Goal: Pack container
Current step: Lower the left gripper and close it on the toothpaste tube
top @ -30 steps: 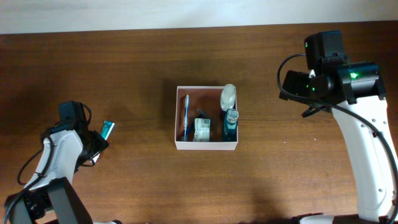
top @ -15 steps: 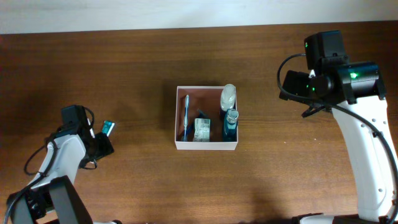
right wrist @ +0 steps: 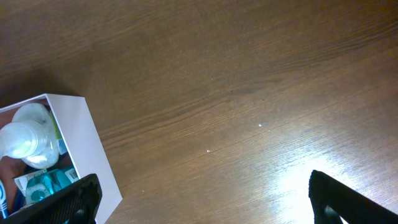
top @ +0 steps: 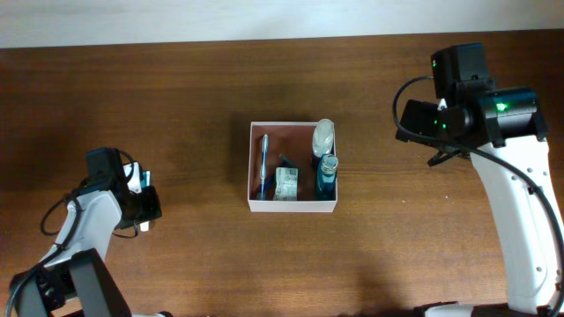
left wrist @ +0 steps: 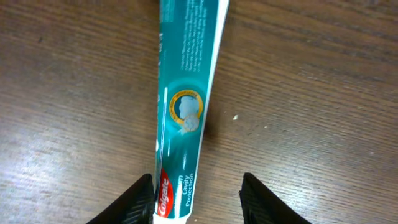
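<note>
Teal and white, a Colgate toothpaste tube (left wrist: 186,93) lies flat on the dark wood table (top: 397,255), its near end between the fingers of my left gripper (left wrist: 196,190). The jaws stand partly apart, one finger just beside the tube and the other clear of it. My right gripper (right wrist: 203,186) hangs spread wide, pinching nothing. The container (top: 291,208) sits mid-table, well apart from the tube, holding a white bottle (top: 323,135), a blue bottle (top: 327,179) and a slim blue stick (top: 263,165).
</note>
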You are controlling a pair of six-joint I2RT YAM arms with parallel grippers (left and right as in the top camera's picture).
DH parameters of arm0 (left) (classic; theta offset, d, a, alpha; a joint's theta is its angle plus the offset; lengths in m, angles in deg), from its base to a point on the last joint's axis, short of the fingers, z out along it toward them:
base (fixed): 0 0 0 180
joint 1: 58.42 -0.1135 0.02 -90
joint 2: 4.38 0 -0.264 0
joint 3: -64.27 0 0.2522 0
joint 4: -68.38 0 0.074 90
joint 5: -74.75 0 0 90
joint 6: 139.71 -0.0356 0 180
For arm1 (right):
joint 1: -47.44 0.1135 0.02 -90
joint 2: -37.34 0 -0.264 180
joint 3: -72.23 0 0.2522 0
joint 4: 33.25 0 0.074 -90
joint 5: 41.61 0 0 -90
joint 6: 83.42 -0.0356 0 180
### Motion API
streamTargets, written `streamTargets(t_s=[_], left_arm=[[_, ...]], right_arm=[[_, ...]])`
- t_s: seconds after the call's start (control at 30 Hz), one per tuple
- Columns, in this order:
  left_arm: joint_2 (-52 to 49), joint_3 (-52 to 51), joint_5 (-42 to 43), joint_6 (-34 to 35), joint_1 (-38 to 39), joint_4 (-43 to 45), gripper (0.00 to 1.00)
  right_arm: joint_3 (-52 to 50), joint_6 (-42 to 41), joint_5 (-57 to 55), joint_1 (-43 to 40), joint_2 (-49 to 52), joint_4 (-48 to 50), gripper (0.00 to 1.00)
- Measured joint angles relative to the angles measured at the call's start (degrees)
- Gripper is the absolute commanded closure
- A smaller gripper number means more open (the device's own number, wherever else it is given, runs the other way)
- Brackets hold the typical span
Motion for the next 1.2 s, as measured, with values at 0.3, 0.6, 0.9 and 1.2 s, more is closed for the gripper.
streamTargets(t_s=[0.3,0.6,0.9,1.2], left_arm=[[0.00,-0.57,0.66,-0.59,0.00,0.46,0.54],[0.00,-0.57,1.01,-0.57,0.00,1.64,0.57],[0.00,-0.90,1.05,-0.44,0.00,3.28,0.56],[-1.09,-1.62,1.03,0.74,0.00,4.39,0.56]], right_arm=[[0.00,0.02,0.02,0.00,0.00,0.00,0.02],[0.00,0.02,0.00,0.00,0.00,0.00,0.02],[0.00,0.02,0.02,0.00,0.00,0.00,0.01],[0.00,0.00,0.00,0.00,0.00,0.00,0.01]])
